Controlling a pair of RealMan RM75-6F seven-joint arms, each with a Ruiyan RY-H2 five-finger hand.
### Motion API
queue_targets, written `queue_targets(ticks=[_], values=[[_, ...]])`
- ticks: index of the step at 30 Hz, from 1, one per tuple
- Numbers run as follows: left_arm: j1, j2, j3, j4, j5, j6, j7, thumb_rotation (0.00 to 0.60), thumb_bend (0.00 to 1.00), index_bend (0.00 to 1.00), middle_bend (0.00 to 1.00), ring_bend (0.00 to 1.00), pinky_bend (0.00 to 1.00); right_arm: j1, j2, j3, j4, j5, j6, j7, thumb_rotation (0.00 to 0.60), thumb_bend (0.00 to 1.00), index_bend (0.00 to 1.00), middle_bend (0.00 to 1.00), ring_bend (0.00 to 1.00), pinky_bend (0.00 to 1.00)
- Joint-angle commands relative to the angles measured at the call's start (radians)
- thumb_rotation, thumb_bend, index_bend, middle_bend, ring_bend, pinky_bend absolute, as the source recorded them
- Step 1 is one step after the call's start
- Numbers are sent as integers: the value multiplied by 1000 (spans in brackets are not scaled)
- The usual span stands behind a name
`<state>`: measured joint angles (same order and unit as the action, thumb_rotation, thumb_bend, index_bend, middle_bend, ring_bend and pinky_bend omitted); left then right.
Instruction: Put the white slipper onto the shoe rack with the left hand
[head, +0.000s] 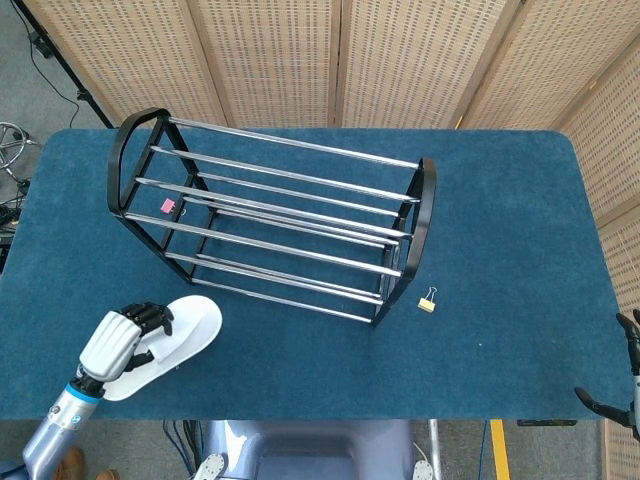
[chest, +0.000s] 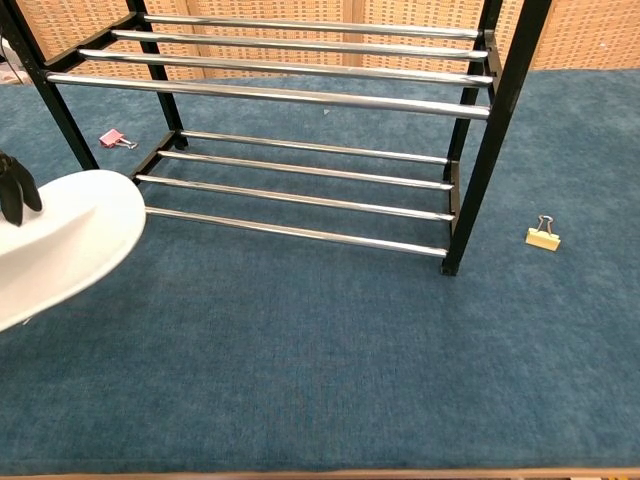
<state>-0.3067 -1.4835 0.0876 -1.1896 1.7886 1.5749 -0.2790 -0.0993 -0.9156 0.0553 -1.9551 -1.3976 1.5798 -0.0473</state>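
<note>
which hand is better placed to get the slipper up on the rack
Left. The left hand already holds the white slipper just in front of the shoe rack; the right hand sits at the table's far right edge.
</note>
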Motion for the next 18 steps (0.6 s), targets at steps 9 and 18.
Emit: queue_targets(ticks=[9, 18], values=[[-102, 173, -48, -370, 43, -85, 168, 600, 652, 664, 458, 412, 536, 0, 3, 2, 1, 5, -1, 6, 600, 0, 0, 0, 0, 0], [-183, 249, -161, -610, -69, -218, 325, 600, 651, 664, 458, 412, 536, 0, 7, 5, 3, 12, -4, 16, 600, 0, 0, 0, 0, 0]])
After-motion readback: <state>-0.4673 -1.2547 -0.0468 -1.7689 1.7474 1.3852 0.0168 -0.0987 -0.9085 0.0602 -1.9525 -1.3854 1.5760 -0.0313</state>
